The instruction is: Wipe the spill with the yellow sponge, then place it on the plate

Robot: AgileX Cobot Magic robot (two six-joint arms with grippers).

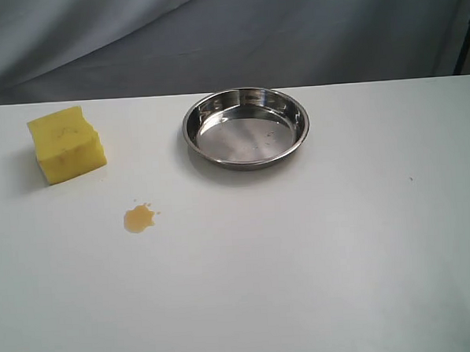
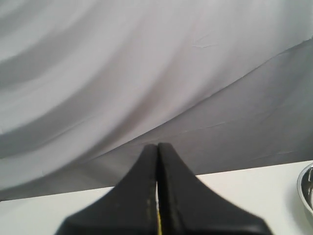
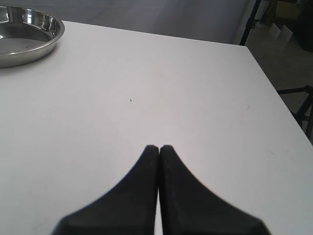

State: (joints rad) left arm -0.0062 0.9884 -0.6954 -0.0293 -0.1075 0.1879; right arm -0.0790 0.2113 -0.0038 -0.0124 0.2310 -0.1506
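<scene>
The yellow sponge [image 1: 66,143] sits on the white table [image 1: 302,251] at the far left. The small orange-brown spill [image 1: 139,218] lies in front of it, a little to its right. The steel plate [image 1: 246,127] stands near the table's back edge with nothing in it. Its rim also shows in the right wrist view [image 3: 29,34] and at the edge of the left wrist view [image 2: 307,193]. Neither arm appears in the exterior view. My left gripper [image 2: 158,147] is shut and empty, facing the grey curtain. My right gripper [image 3: 159,148] is shut and empty above bare table.
A grey curtain [image 1: 227,34] hangs behind the table. The table's right edge [image 3: 274,93] shows in the right wrist view, with dark stands [image 3: 299,105] and floor beyond it.
</scene>
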